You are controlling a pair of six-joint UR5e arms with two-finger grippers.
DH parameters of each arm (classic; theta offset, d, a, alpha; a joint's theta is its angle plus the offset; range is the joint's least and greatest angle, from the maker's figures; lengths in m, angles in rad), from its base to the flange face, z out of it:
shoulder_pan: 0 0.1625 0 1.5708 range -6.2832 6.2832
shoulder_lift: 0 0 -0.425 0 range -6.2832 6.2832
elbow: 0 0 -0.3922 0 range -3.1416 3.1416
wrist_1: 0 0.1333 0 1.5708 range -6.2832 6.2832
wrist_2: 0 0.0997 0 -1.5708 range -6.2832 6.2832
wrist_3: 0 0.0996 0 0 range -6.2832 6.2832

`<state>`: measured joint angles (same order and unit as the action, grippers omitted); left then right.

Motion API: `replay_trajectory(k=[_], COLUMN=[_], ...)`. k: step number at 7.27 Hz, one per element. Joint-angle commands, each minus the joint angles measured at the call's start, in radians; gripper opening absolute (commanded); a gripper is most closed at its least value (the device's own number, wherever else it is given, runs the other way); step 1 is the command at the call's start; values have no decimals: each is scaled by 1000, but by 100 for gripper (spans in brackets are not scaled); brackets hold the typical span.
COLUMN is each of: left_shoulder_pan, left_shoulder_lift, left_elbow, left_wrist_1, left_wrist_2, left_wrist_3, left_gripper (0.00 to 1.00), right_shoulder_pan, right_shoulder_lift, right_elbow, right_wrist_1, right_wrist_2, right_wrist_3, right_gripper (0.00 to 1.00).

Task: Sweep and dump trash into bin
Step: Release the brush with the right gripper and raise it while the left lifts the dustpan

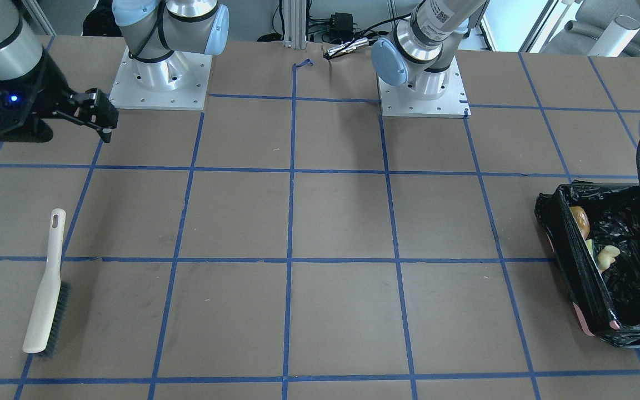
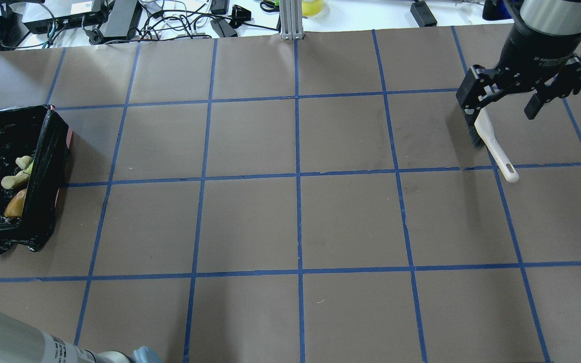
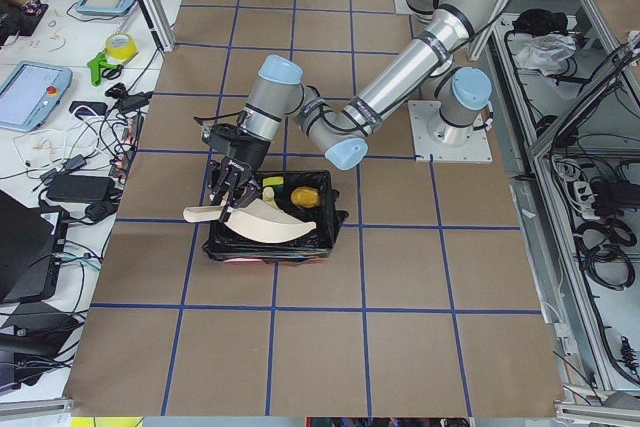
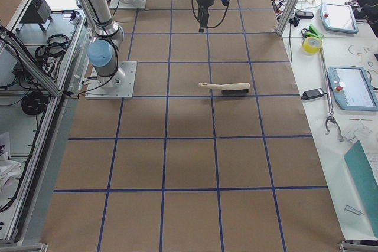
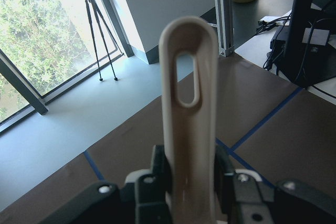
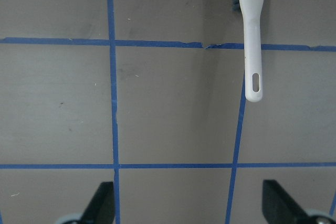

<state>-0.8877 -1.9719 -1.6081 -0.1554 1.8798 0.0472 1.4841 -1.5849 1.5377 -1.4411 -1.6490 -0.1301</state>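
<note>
The bin (image 1: 575,266), lined with black plastic, stands at the table's left end; it also shows in the overhead view (image 2: 43,151). Inside lie the orange-brown lump (image 1: 579,221), the pale yellow crescent slice (image 1: 609,256) and the yellow-green sponge block (image 1: 590,246). My left gripper (image 5: 191,174) is shut on the handle of a beige dustpan (image 3: 255,224) and holds it tilted over the bin. My right gripper (image 2: 501,108) is open and empty, hovering above a white brush (image 2: 495,143) that lies flat on the table.
The brush (image 1: 48,300) lies near the table's right end, handle toward the robot. Brown paper with blue tape grid lines (image 2: 298,176) covers the table. Cables and devices (image 2: 119,20) sit beyond the far edge.
</note>
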Motion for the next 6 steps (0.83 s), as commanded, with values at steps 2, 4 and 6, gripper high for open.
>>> replay_trajectory(k=[2, 4, 6], left_shoulder_pan=[-2, -92, -186], left_shoulder_lift=[-10, 51, 112], left_elbow=[-3, 45, 65], left_wrist_1=[30, -175, -399], left_wrist_2=[-4, 83, 93], left_wrist_3=[10, -59, -227], left_gripper=[0, 0, 0], right_shoulder_pan=[48, 47, 48], right_shoulder_lift=[-110, -165, -178], right_elbow=[8, 30, 38], right_wrist_1=[54, 82, 82], right_wrist_2=[69, 77, 81], right_wrist_3=[64, 49, 58], right_gripper=[100, 100, 100])
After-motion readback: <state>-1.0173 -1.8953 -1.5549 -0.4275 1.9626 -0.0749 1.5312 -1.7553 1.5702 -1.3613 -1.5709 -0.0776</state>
